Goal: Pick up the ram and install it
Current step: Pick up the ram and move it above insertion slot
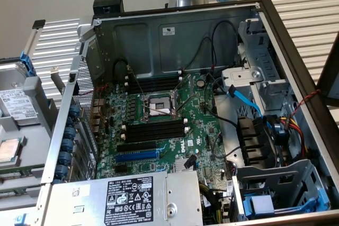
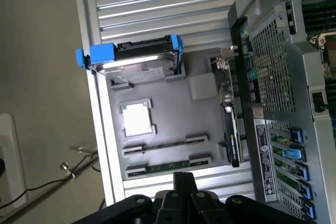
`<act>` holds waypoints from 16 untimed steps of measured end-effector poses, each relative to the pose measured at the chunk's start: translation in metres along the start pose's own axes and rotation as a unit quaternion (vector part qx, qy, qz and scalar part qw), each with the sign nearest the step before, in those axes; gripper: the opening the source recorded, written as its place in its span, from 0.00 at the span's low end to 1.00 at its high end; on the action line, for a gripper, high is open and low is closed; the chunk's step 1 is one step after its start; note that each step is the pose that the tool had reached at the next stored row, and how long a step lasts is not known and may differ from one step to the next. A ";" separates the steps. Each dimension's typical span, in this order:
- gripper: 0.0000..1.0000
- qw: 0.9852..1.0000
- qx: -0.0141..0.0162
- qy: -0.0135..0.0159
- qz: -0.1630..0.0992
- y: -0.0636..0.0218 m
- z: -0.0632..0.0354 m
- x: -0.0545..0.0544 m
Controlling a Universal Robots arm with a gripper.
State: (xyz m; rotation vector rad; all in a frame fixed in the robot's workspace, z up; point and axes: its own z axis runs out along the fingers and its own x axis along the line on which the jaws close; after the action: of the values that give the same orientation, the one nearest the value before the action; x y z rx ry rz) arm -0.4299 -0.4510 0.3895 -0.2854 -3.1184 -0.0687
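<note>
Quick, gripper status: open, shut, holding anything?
Gripper: shut, holding nothing; the ram lies in the grey tray.

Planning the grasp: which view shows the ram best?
The wrist view: the green ram lies full-length in the gray tray. The exterior view cuts the tray off at its left edge; the ram there is unclear.

A slatted metal table (image 1: 55,38) is seen carrying two things. An open computer case (image 1: 175,35) is laid on its side on the slats. A grey moulded tray (image 2: 173,103) is set just beside the case's perforated rear panel; whether they touch cannot be told.
</note>
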 end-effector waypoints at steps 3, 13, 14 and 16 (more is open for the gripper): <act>0.11 1.000 0.000 0.000 -0.008 -0.0003 0.0007 -0.001; 0.11 0.995 0.001 0.004 -0.099 -0.0011 0.0170 -0.001; 0.11 0.994 0.001 0.005 -0.108 -0.0012 0.0187 -0.001; 0.11 0.992 0.002 0.005 -0.126 -0.0013 0.0221 -0.001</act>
State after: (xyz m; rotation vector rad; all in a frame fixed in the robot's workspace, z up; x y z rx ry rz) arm -0.4294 -0.4514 0.3673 0.1104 -3.1241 -0.0661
